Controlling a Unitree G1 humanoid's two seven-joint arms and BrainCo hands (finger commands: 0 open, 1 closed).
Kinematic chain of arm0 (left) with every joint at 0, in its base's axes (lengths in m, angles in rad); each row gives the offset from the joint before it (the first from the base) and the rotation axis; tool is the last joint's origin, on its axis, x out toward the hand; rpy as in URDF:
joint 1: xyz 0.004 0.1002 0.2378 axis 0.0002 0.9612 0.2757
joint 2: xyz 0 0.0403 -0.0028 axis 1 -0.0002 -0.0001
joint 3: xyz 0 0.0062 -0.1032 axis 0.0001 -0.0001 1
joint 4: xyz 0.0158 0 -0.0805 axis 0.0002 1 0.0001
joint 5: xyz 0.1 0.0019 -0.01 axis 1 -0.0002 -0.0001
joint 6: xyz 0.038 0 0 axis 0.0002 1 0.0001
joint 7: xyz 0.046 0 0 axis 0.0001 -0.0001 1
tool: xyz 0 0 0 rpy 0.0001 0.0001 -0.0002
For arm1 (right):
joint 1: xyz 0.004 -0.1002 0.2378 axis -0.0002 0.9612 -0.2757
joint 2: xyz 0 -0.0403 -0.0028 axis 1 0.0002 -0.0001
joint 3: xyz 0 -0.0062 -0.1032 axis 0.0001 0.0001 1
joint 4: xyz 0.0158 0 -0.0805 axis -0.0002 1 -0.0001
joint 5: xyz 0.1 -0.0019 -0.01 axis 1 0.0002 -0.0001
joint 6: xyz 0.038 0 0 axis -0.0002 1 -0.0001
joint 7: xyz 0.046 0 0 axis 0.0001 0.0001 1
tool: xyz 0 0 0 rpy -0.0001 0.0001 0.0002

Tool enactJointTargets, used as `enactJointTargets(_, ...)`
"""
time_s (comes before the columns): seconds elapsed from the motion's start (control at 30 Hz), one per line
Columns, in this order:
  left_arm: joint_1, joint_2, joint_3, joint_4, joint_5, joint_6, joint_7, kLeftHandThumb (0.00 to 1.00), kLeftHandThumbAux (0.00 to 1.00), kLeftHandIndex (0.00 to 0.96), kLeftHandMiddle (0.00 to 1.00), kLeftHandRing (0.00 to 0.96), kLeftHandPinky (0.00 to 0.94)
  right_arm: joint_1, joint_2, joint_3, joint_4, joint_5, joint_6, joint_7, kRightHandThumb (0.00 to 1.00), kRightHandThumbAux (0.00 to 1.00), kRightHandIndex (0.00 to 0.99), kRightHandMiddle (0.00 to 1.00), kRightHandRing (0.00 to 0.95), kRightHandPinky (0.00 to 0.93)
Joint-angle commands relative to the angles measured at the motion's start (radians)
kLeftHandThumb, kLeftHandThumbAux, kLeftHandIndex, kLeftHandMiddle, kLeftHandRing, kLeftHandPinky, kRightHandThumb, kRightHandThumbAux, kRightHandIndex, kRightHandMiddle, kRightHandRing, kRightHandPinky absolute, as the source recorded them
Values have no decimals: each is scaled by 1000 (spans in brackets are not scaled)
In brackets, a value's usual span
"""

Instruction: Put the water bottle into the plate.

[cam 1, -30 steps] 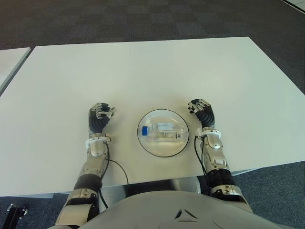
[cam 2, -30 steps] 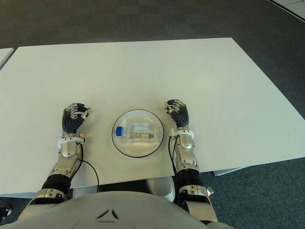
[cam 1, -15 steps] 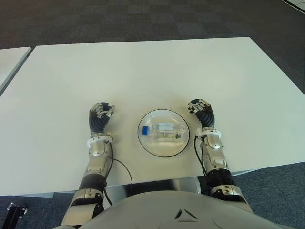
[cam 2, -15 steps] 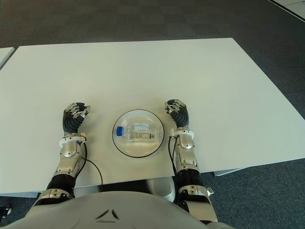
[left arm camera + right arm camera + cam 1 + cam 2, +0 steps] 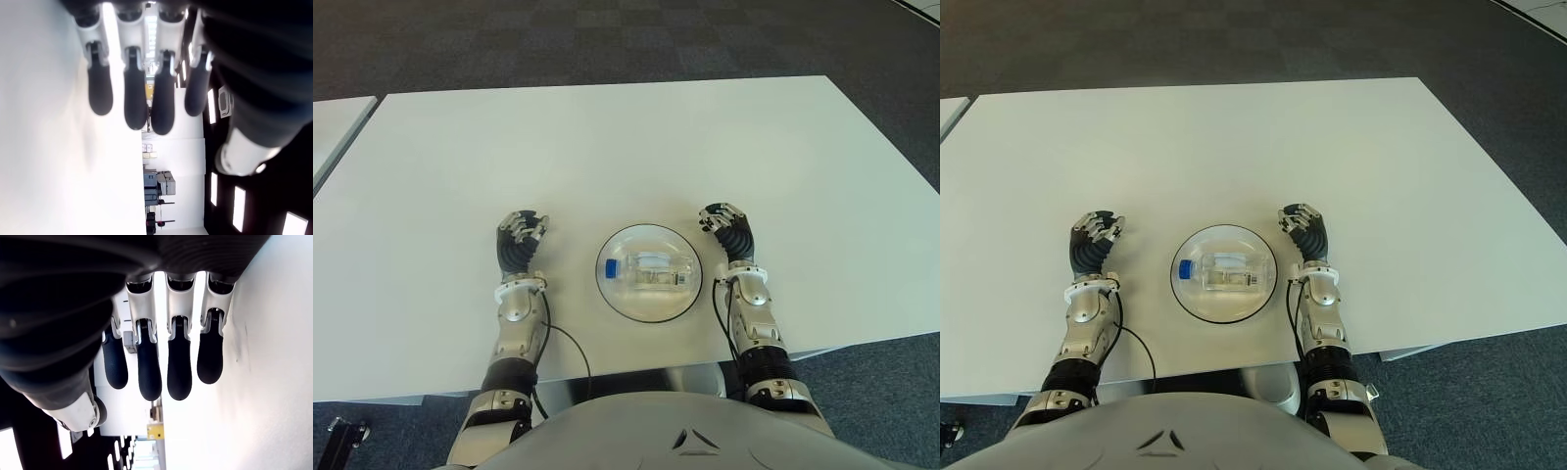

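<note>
A clear water bottle [image 5: 649, 273] with a blue cap lies on its side inside the round white plate [image 5: 648, 300], cap toward my left. My left hand [image 5: 520, 241] shows on the white table to the left of the plate, fingers [image 5: 132, 93] loosely curled and holding nothing. On the plate's right side is my right hand [image 5: 728, 229], its fingers [image 5: 149, 367] relaxed the same way with nothing in them. Neither hand touches the plate or the bottle.
The white table [image 5: 607, 147] stretches far ahead of the plate. A second white table's corner [image 5: 337, 117] shows at the far left. Dark carpet [image 5: 607, 39] surrounds the tables. A black cable [image 5: 563, 343] runs by my left forearm.
My left forearm has shifted slightly to the right, toward the plate. The bottle, the plate and my right hand have stayed where they were.
</note>
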Motion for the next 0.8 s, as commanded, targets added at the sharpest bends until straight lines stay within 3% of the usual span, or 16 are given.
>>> enactJointTargets(0.03, 30, -18, 6, 24, 1, 47, 8, 706, 714, 431, 541, 510, 490, 11, 2, -2, 28, 6, 30, 2, 707, 733, 428, 496, 496, 503)
enactJointTargets(0.8, 31, -1, -2, 34, 19, 35, -17, 707, 714, 434, 575, 531, 515, 9, -1, -3, 30, 9, 25, 10, 707, 732, 428, 491, 501, 523)
